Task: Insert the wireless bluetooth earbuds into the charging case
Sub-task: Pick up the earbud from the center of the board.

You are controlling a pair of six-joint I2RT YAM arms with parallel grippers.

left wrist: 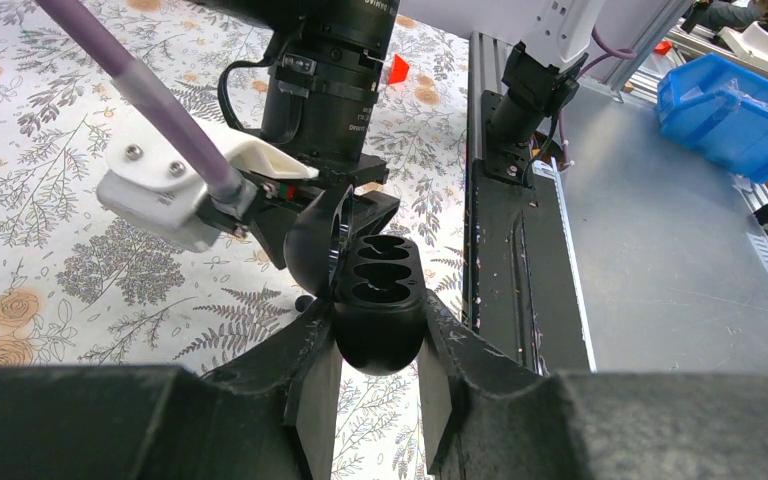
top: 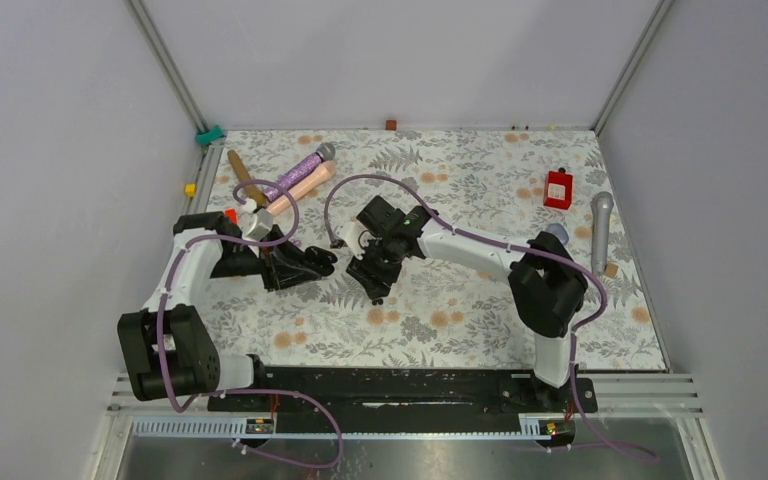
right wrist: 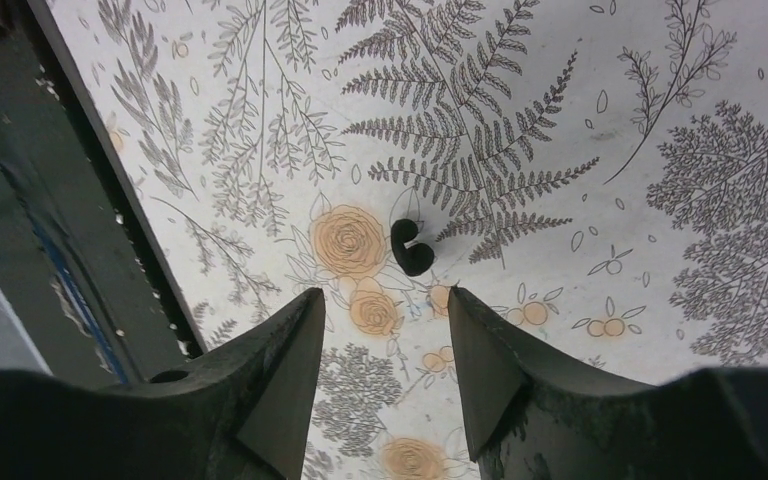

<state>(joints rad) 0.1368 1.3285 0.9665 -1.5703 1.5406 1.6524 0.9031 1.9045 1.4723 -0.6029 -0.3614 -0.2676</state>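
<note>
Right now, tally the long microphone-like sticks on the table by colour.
Purple stick: 1
Pink stick: 1
Brown stick: 1
Grey stick: 1
Total: 4

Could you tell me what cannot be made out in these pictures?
Left wrist view: charging case wells too dark to tell empty from filled.
Right wrist view: only one black earbud shows; the case is out of frame.
Top view: that earbud is too small, or hidden under the right gripper.
</note>
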